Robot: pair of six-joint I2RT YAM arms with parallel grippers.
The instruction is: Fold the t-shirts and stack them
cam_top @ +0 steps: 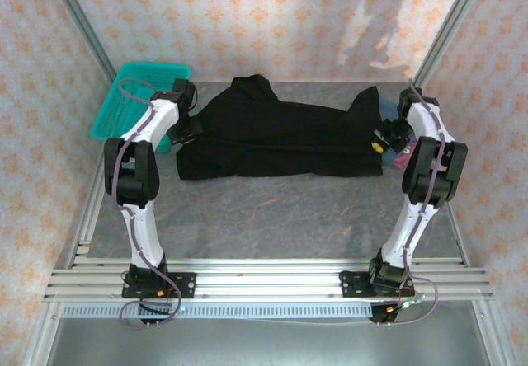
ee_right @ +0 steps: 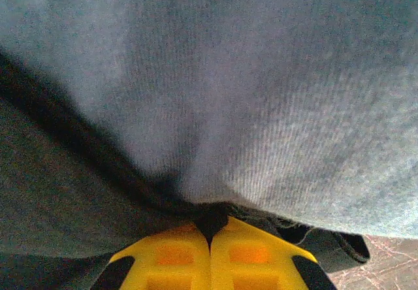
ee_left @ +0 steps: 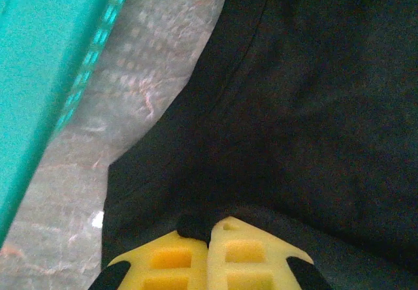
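A large black t-shirt lies spread across the back of the table. My left gripper is at its left edge. In the left wrist view the yellow fingers of that gripper are shut with a fold of the black t-shirt pinched at the tips. My right gripper is at the shirt's right end. In the right wrist view this gripper is shut on dark cloth of the black t-shirt, with a slate-blue t-shirt lying right behind it.
A teal mesh basket stands at the back left, close beside the left gripper, and its wall shows in the left wrist view. Grey table stretches in front of the shirt. Patterned walls and metal posts enclose the back and sides.
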